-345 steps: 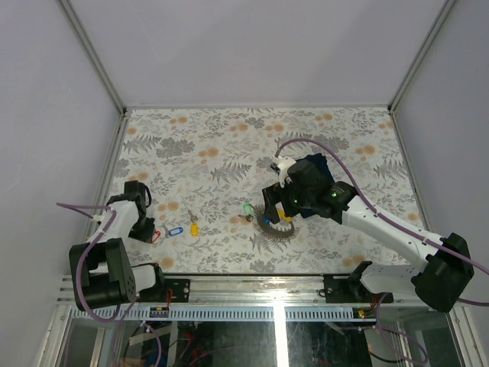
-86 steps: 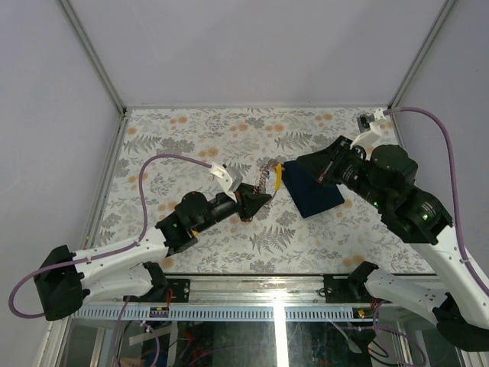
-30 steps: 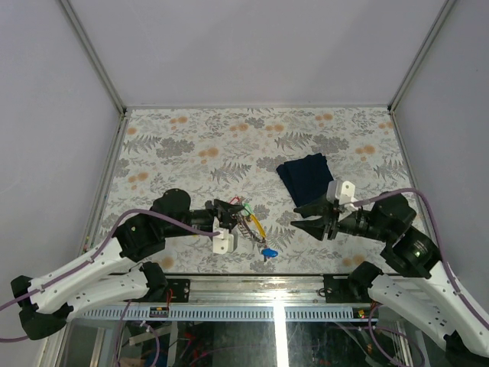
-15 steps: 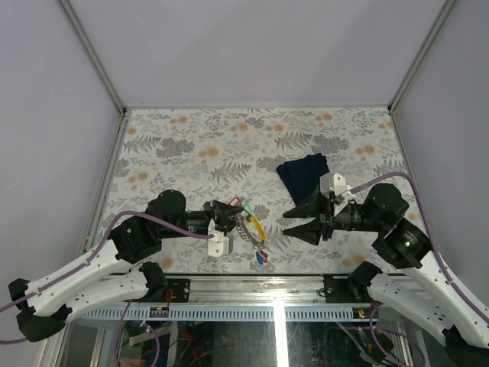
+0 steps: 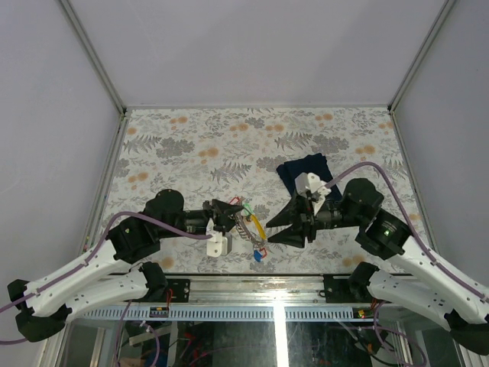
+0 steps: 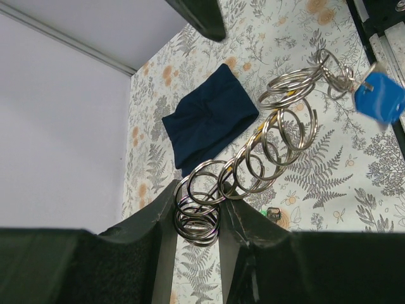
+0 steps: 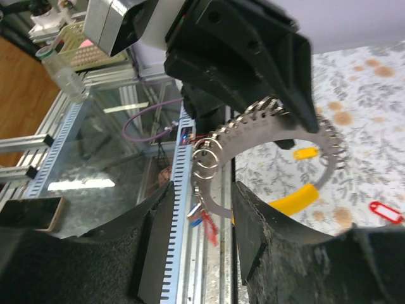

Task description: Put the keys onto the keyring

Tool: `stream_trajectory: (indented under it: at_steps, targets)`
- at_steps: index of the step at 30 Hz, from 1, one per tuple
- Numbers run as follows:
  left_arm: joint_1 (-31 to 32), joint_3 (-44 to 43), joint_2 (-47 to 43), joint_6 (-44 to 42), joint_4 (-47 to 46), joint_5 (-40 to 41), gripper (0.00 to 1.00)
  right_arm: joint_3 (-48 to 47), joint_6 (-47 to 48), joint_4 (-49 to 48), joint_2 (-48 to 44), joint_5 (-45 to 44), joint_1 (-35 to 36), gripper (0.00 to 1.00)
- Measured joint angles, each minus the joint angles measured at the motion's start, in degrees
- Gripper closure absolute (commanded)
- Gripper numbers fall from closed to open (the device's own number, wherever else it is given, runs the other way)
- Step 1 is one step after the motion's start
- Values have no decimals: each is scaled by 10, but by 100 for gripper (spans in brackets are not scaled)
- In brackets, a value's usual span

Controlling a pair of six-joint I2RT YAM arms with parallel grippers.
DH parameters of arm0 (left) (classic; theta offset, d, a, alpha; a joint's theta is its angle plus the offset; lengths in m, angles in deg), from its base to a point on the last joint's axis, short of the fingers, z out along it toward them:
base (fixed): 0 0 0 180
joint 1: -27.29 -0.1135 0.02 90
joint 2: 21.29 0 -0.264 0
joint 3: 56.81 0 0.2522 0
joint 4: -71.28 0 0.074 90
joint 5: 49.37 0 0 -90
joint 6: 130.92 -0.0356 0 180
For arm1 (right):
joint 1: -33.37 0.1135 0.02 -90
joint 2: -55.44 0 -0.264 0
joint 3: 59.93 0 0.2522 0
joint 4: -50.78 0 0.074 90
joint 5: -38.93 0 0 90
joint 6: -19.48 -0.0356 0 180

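The keyring (image 5: 248,228), a silvery ring edged with small loops, hangs above the table from my left gripper (image 5: 231,215). In the left wrist view that gripper (image 6: 198,218) is shut on the loops at one end of the keyring (image 6: 278,136). A blue-tagged key (image 6: 380,101) dangles from the far end. My right gripper (image 5: 279,229) points left at the ring. Its jaws (image 7: 202,190) stand open just short of the keyring's (image 7: 278,126) lower end without gripping it. A green tag (image 5: 246,206) shows beside the left fingers.
A dark navy folded cloth (image 5: 304,172) lies on the flowered table behind the right arm. A red tag (image 7: 386,212) lies on the table beyond the ring. The table's near edge and metal rail (image 5: 252,287) run just below both grippers.
My right gripper has moved left and closer, up to the hanging keyring. The left gripper has kept its hold almost in place; the blue tag has swung a little.
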State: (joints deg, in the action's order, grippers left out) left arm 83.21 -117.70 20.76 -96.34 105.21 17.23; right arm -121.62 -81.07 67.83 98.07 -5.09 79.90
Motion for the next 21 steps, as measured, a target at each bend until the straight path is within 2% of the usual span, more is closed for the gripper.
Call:
stream_trajectory:
  at_steps: [5, 15, 21]
  targets:
    - [0, 0, 0, -7, 0, 4, 100, 0, 0, 0, 28, -14, 45, 52]
    - [0, -10, 0, -20, 0, 6, 100, 0, -11, -24, 66, -14, 63, 52]
    - [0, -16, -1, -24, 1, 6, 100, 0, -11, -24, 77, -14, 65, 55]
